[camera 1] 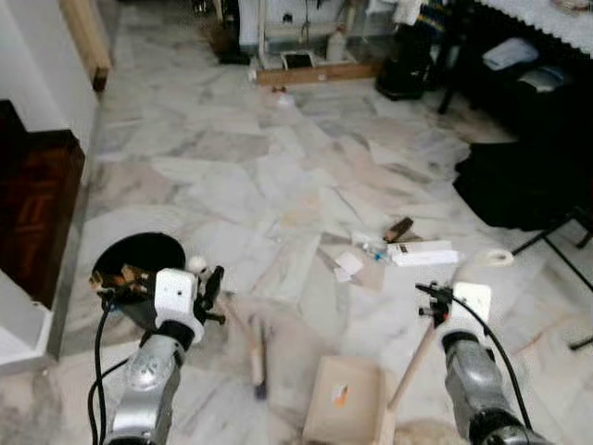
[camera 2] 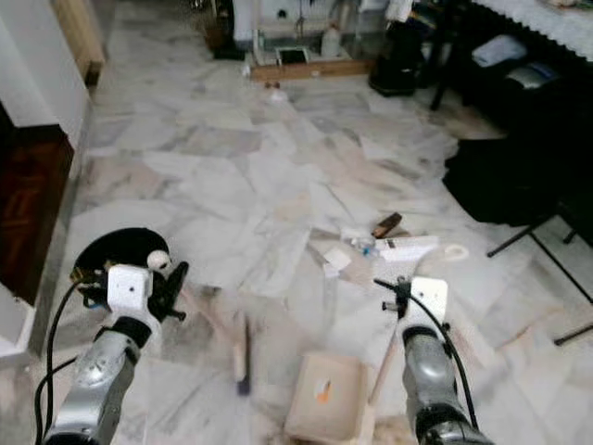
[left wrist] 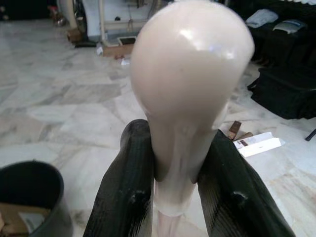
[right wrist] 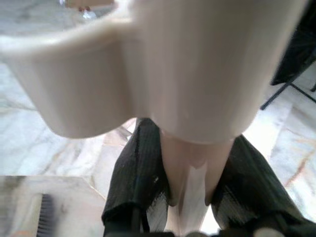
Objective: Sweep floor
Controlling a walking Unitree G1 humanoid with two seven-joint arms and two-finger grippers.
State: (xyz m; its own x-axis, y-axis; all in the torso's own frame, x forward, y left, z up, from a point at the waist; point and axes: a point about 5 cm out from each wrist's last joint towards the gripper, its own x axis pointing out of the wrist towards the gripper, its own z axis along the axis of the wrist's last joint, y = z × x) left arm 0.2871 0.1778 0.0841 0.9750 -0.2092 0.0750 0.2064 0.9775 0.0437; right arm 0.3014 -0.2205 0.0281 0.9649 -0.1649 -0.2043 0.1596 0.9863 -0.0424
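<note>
The left gripper [left wrist: 175,197] is clamped on the broom handle [left wrist: 190,89], its brush head [camera 1: 258,371] on the marble floor [camera 1: 232,185]. The right gripper [right wrist: 190,197] squeezes the dustpan handle [right wrist: 148,64]; the dustpan [camera 1: 343,400] sits between the arms. Beyond them lie scattered litter [camera 1: 398,248] and a black bin [camera 1: 139,261].

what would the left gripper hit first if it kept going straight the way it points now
Probably bare marble floor. The left gripper, shut on the broom handle, points forward across open tiles; the small litter lies off to the right. Depth is unclear, so this is a guess.
</note>
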